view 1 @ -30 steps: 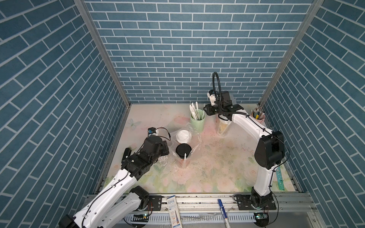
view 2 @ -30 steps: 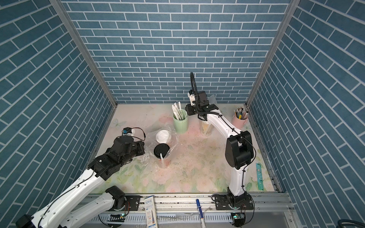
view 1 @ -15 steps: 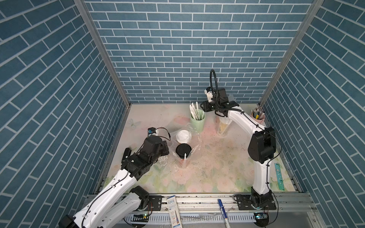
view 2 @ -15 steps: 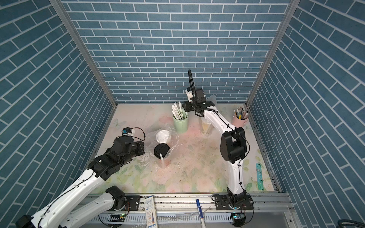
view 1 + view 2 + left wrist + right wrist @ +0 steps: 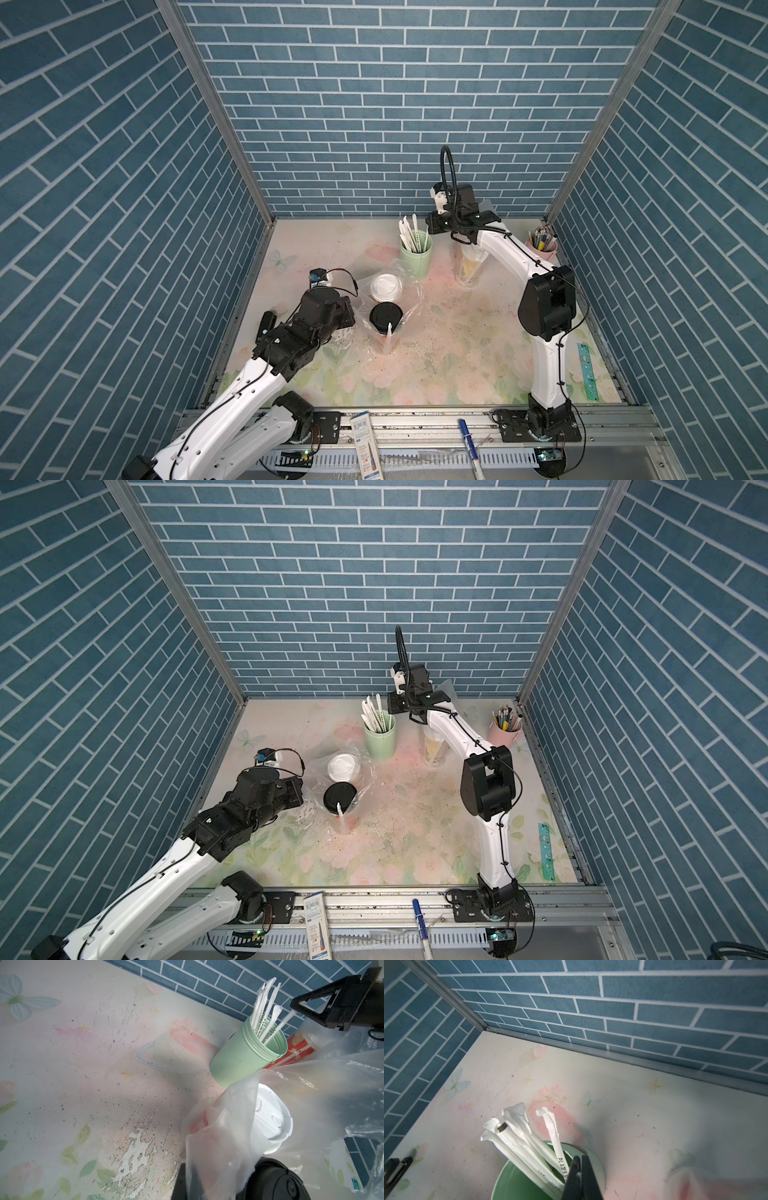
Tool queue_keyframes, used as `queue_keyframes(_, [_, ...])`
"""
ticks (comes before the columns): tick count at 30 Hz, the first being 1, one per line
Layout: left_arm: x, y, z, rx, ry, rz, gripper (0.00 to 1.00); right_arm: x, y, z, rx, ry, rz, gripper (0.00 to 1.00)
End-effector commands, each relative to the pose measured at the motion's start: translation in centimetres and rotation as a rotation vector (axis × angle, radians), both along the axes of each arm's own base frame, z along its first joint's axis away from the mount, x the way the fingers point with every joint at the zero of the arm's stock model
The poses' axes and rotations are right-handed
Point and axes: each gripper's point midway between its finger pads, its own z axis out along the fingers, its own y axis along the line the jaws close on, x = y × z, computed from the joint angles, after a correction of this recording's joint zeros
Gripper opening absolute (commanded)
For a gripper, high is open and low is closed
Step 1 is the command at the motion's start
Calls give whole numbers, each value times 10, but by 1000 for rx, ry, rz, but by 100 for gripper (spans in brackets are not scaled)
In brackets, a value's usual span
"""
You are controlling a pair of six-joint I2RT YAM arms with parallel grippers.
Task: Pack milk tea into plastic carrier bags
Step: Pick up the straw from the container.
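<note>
Across both top views, the left gripper point(image 5: 352, 318) sits low at the edge of the near bag point(image 5: 411, 305) on the floral table point(image 5: 457, 345). That bag stands open around 2 cups set side by side: a white-lid cup point(image 5: 386, 286) farther back and a black-lid cup point(image 5: 385, 318) nearer the front. A white straw point(image 5: 389, 331) leans at the black lid's front edge. The right gripper point(image 5: 432, 226) hangs over a green cup point(image 5: 415, 259) of wrapped straws point(image 5: 409, 237) near the back wall. Just beside that cup, under the right arm, the far bag point(image 5: 469, 266) holds a yellowish cup point(image 5: 434, 746); a 2nd cup there cannot be made out from above. A pen cup point(image 5: 542, 245) stands in the back right corner.

From the left wrist, bunched film of the near bag point(image 5: 218, 1136) runs down beside 1 black finger of the left gripper, whose jaws are closed on it. The white-lid cup point(image 5: 272, 1118) and black-lid cup point(image 5: 280, 1182) show inside the film. Behind the green cup point(image 5: 245, 1057), an orange-red cup point(image 5: 299, 1047) with a white lid stands within the far bag point(image 5: 320, 1030). The right gripper point(image 5: 293, 1006) has its tip at the top of 1 straw.

From the right wrist, the right gripper point(image 5: 579, 1169) has its jaws pressed together over the green cup's point(image 5: 508, 1184) mouth, among the straws point(image 5: 517, 1136). Whether 1 is pinched I cannot tell.
</note>
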Motion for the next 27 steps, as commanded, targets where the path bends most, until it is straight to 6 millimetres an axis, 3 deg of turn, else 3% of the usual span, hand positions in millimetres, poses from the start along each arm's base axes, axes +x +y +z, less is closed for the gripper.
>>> queue_keyframes(1, [-2,5,-2,12,4,14,0,1,0,11,3,-9,5,0])
queue_keyframes(8, [-1,4,0,4,-9,9,0,-17,-8,60,22,-91,27,0])
queue_keyframes(13, [-1,2,2,-1,-18,-2,0,-51,-19,118,77,-194,59,0])
queue_keyframes(21, [-1,-1,7,-5,-34,-23,0,-134,-31,211,196,-395,147,0])
queue_keyframes(27, [-2,-3,6,-4,-28,-35,0,-209,-22,253,285,-498,306,0])
